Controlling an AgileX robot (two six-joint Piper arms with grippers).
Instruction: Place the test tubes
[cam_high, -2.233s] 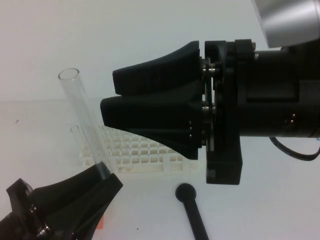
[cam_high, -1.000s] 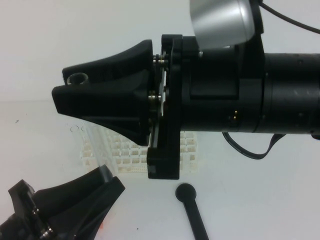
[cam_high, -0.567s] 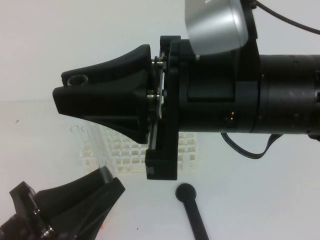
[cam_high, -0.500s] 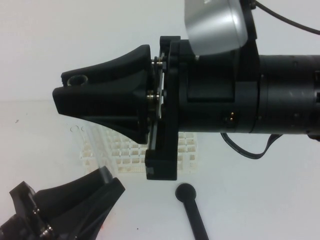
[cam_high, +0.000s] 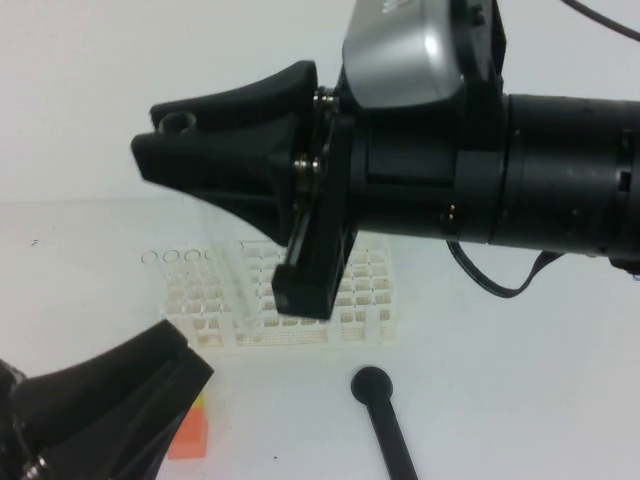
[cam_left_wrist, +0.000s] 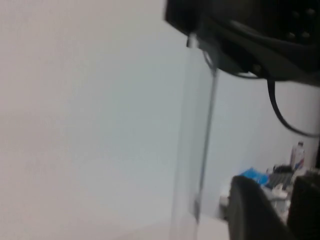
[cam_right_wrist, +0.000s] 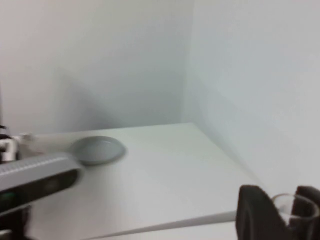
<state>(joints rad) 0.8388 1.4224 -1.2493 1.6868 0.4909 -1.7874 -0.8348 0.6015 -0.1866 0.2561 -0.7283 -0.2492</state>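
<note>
The right hand (cam_high: 155, 135) reaches in from 3 o'clock, high above the desk (cam_high: 520, 380), its tips at about 10 o'clock of the high view. It pinches the tube (cam_left_wrist: 192, 140) just under the rim. The right wrist view shows the rim squeezed between the two fingers (cam_right_wrist: 255, 215). The tube hangs tilted, with its rim toward 10 o'clock and its lower end slanting down toward the near left part of the rack (cam_high: 360, 290). I cannot tell whether that end already sits in a cell.

The left hand (cam_high: 190, 358) is low at 7 o'clock, nearly closed and holding nothing. It is apart from the tube, with an orange block (cam_high: 190, 432) beside it. A black stalk (cam_high: 385, 420) lies at 6 o'clock, clear of the rack.

The step in hand looks like seating the tube.

- Bring the tube upright first, because a slanted tube would catch a cell wall and could tip the light rack.
- Centre the lower end over one free cell, judging this from the high view since the glass is hard to see.
- Go straight down, slowly.
- Let go only once the tube stands in the cell.
- Keep the left hand low and out of the way.
</note>
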